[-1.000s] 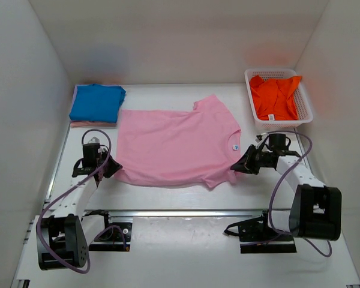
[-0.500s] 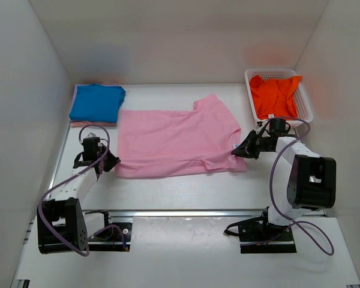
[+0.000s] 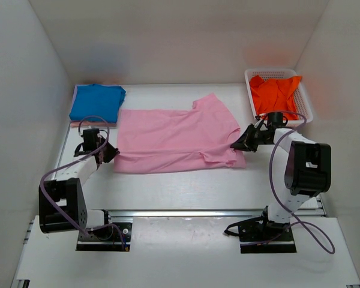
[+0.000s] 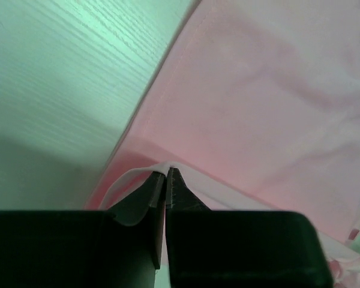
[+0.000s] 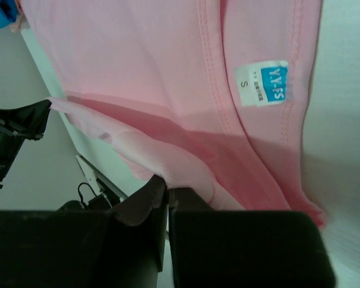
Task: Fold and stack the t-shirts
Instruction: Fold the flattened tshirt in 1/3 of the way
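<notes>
The light pink t-shirt (image 3: 174,137) lies spread across the table's middle, its near edge lifted and carried back over itself. My left gripper (image 3: 110,153) is shut on the shirt's near left hem (image 4: 168,165). My right gripper (image 3: 237,145) is shut on the near right edge by the collar, where a blue size label (image 5: 265,82) shows. The bright blue t-shirt (image 3: 96,102) lies folded at the back left. The orange t-shirt (image 3: 275,95) lies crumpled in the basket.
The white lattice basket (image 3: 303,114) stands at the back right. A thin pinkish layer (image 3: 84,124) shows under the blue shirt. White walls close in the table on three sides. A metal rail (image 3: 186,212) runs along the near edge.
Both grippers have moved away from me, carrying the pink shirt's near edge back over the shirt, so the shirt now looks narrower front to back.
</notes>
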Controlling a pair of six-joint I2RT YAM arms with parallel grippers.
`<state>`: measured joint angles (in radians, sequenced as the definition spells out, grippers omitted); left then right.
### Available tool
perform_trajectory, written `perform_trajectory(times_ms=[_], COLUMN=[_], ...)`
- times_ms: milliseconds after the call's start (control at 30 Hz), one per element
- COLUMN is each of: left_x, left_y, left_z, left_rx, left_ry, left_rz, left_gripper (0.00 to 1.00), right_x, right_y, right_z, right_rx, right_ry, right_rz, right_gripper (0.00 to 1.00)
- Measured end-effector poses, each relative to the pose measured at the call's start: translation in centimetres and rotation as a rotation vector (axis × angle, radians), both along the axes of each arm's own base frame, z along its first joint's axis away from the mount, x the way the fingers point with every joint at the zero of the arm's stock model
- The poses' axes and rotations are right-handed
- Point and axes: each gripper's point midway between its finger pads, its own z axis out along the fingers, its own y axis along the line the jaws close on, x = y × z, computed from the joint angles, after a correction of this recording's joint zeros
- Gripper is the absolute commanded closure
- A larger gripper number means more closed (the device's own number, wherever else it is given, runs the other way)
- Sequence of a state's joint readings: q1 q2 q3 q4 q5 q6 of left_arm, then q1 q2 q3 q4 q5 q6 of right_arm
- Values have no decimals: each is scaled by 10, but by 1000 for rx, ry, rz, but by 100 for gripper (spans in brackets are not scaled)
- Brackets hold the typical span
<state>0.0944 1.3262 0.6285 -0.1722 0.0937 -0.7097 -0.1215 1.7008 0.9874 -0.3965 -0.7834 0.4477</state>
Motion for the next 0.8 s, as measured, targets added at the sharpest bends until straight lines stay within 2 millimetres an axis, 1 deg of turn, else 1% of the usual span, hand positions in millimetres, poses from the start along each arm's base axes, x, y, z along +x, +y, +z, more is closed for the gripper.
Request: perform_trajectory(times_ms=[67, 100, 133, 167, 200, 233, 267, 300, 333, 400, 500, 533, 567, 600, 633, 733, 800], left_x=[6, 10, 15, 21, 26, 30, 33, 33, 33, 29, 22, 18, 16, 12, 8, 0, -2], left_y=[2, 4, 5, 6, 6, 7, 7, 7, 7, 7, 3, -2, -4, -12, -16, -32, -38], left_z=[-2, -2, -1, 1, 5, 8, 12, 16, 19, 25, 32, 33, 33, 31, 28, 16, 8], left_rx=[1, 0, -1, -3, -5, -6, -1, -2, -3, 2, 14, 18, 20, 22, 19, 19, 32], left_ry=[5, 6, 1, -5, -17, -31, -47, -62, -69, -93, -116, -122, -123, -124, -117, -84, -59], left_rz=[3, 2, 1, -2, -6, -6, -10, -9, -8, -12, -24, -38, -47, -67, -78, -123, -142], left_gripper=[71, 61, 56, 55, 52, 40, 39, 39, 39, 40, 41, 43, 44, 45, 44, 45, 46], right_x=[6, 9, 11, 12, 14, 17, 20, 23, 24, 24, 23, 22, 19, 16, 14, 7, 3], right_y=[0, 1, 2, 2, 2, 1, 1, -1, -2, -5, -5, -3, 0, 4, 9, 21, 27], right_z=[0, 0, 0, 0, 1, 1, 1, 1, 0, 0, 9, 13, 16, 17, 17, 7, -1], right_rx=[-1, -2, -5, -8, -16, -28, -43, -66, -85, -137, -198, -212, -225, -241, -252, -307, -347], right_ry=[-5, -7, -11, -13, -21, -35, -48, -63, -71, -89, -141, -159, -176, -192, -201, -204, -206], right_rz=[4, 6, 11, 11, 15, 15, 15, 12, 13, 9, 13, 18, 26, 36, 48, 81, 98], right_gripper=[86, 82, 74, 67, 64, 60, 57, 55, 56, 58, 61, 65, 67, 69, 69, 68, 69])
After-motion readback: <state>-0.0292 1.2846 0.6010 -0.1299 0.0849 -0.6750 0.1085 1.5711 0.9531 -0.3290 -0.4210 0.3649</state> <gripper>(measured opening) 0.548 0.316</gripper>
